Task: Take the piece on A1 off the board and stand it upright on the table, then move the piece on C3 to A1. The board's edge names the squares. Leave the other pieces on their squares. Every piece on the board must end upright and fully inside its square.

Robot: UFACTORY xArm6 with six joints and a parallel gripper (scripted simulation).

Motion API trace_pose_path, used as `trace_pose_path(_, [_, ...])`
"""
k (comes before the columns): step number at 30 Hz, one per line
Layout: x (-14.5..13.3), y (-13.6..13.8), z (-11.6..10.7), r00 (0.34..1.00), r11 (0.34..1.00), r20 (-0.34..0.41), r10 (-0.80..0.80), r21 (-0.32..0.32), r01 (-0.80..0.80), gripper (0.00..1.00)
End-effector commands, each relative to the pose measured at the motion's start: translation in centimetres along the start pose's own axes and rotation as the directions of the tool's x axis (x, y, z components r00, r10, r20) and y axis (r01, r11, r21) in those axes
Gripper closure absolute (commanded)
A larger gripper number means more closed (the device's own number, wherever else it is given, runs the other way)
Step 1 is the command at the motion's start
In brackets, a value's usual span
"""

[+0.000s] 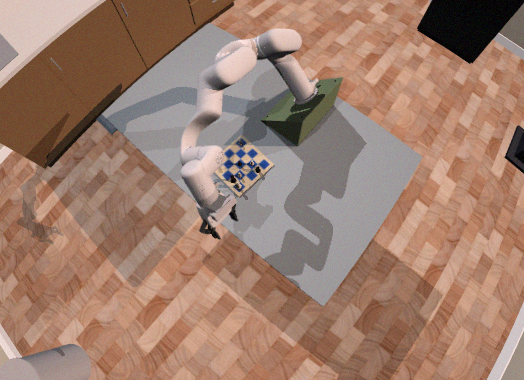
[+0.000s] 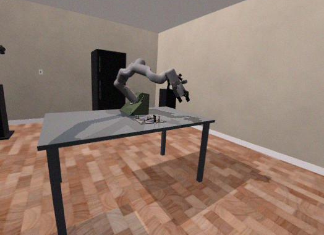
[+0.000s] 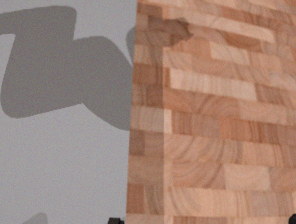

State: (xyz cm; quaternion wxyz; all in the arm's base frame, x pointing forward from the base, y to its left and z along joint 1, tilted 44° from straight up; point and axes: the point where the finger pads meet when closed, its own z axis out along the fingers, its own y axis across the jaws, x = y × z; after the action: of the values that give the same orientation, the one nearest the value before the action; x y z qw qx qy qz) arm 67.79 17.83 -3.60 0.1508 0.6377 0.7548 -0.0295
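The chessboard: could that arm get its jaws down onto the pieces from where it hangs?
Probably yes. The open, empty gripper hangs high by the table edge, beside the chessboard; nothing stands between.

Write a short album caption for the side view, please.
White arm on a green base reaches past the grey table, open gripper beside the chessboard.
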Motion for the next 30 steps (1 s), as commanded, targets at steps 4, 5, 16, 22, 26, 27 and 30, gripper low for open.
trace_pose_path(4, [-9.0,-0.2,-2.7,0.999,0.998,-0.015,0.035,0.046,-0.034,0.00])
trace_pose_path(5, [-9.0,-0.2,-2.7,0.999,0.998,-0.015,0.035,0.046,-0.034,0.00])
trace_pose_path(16, [-22.5,-3.8,-6.6,0.992,0.986,-0.067,0.105,0.134,-0.096,0.00])
trace_pose_path(22, [-28.5,-6.5,-8.8,0.987,0.981,-0.092,0.129,0.156,-0.114,0.00])
trace_pose_path(26, [-29.5,-6.9,-9.2,0.987,0.981,-0.092,0.129,0.156,-0.114,0.00])
trace_pose_path(27, [-33.0,-9.3,-10.7,0.981,0.976,-0.120,0.152,0.173,-0.130,0.00])
trace_pose_path(30, [-33.7,-9.7,-11.0,0.981,0.976,-0.120,0.152,0.173,-0.130,0.00])
